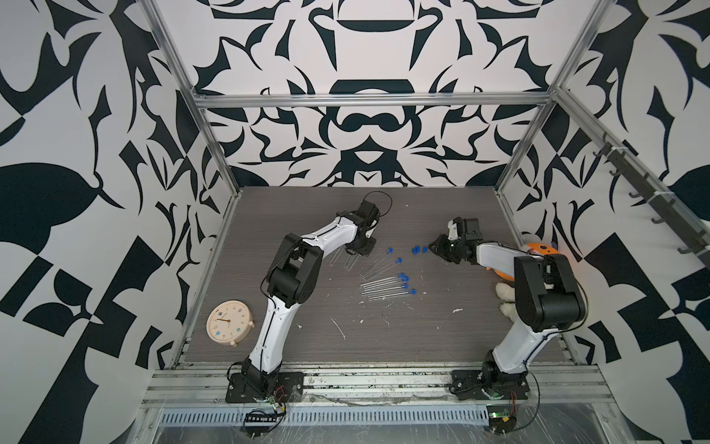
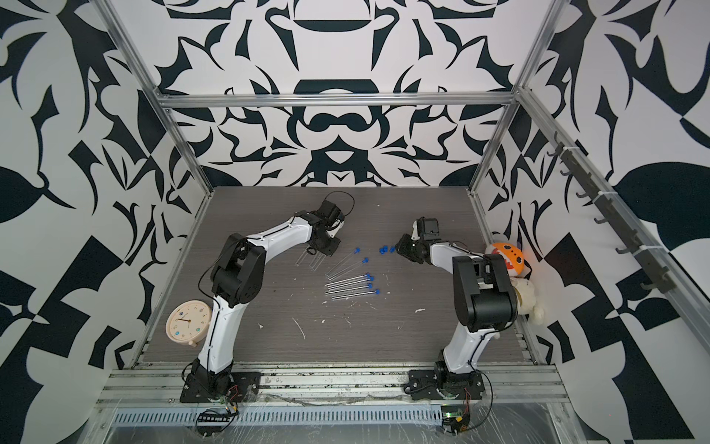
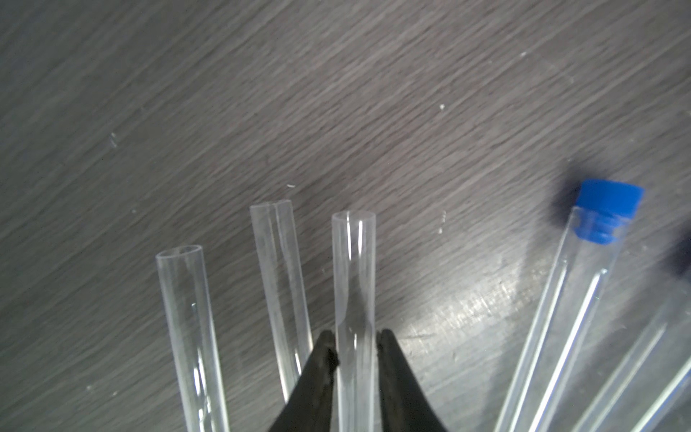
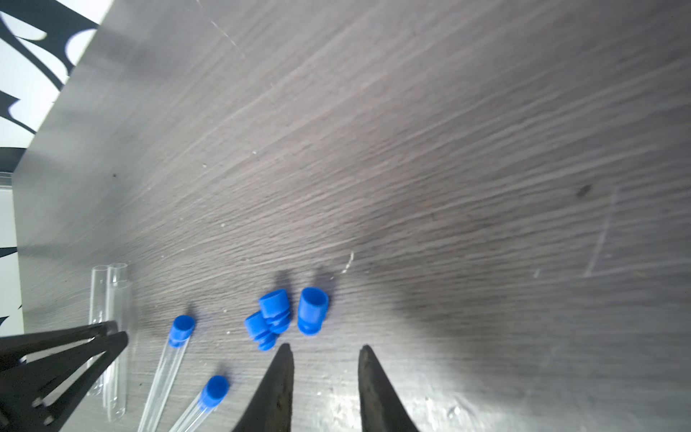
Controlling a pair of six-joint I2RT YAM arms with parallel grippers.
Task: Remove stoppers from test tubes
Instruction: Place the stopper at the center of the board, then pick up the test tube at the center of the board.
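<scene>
Grey tabletop (image 1: 307,215); left hand (image 1: 350,251) hides far ends of uncapped tubes (image 1: 333,261).

Three loose blue stoppers (image 4: 275,305) lie clustered near nine clear flat-lying test tubes (image 3: 355,269), six capped.

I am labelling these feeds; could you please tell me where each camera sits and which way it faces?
Top views: high at the bench's front, looking down toward the back wall; both show the left arm, right arm and test tubes.
Left wrist: on the left arm, looking along its jaws, which straddle an open tube.
Right wrist: on the right arm, looking past its open jaws at loose stoppers.
Shared: both wrist views see the open tubes.
</scene>
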